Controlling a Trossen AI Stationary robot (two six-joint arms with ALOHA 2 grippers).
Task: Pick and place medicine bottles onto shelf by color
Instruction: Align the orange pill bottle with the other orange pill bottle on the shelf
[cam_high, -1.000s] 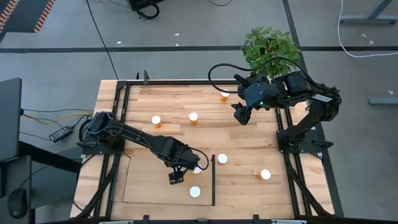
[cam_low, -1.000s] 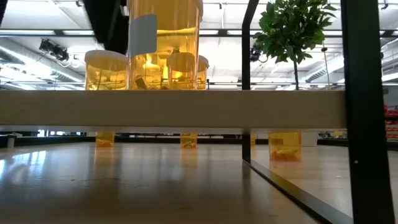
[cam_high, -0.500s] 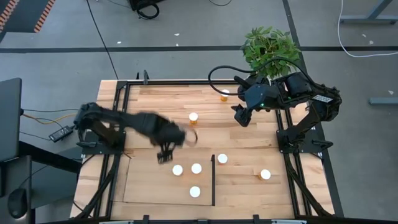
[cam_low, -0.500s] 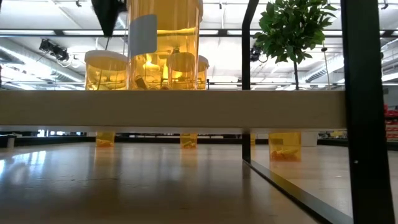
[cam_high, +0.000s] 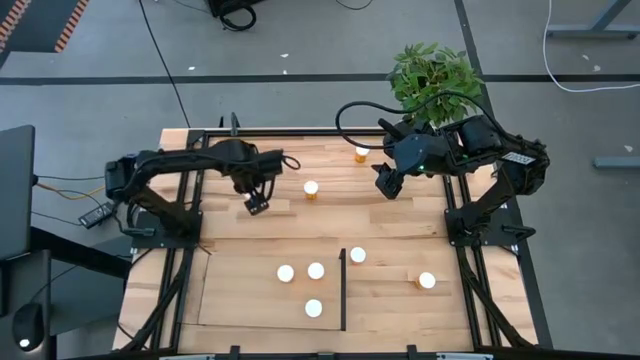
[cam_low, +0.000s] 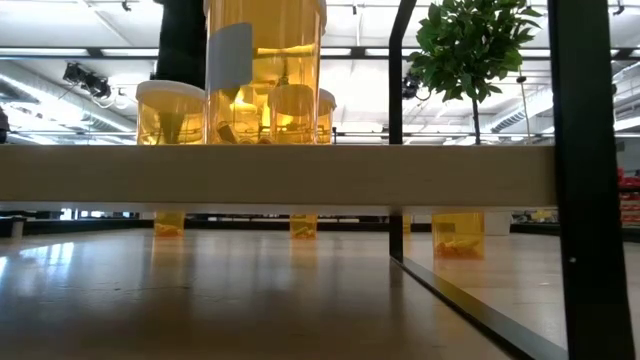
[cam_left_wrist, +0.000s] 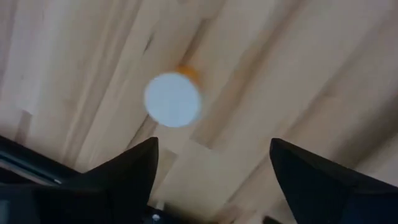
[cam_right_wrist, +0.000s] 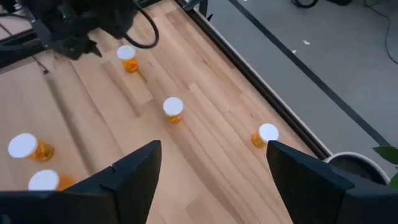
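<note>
Three medicine bottles (cam_high: 286, 272) stand on the shelf (cam_high: 230, 290) while the left hand (cam_high: 256, 205), fingers spread, hovers directly above another bottle (cam_left_wrist: 173, 99) on the tabletop (cam_high: 330, 215), apparently lining up to grasp it; the right hand (cam_high: 385, 190) waits spread.

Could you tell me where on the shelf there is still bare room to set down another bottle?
The shelf is bare on its left half, toward the left arm's base, and along its far edge. Its right side is crowded: three bottles cluster beside the black strip.
</note>
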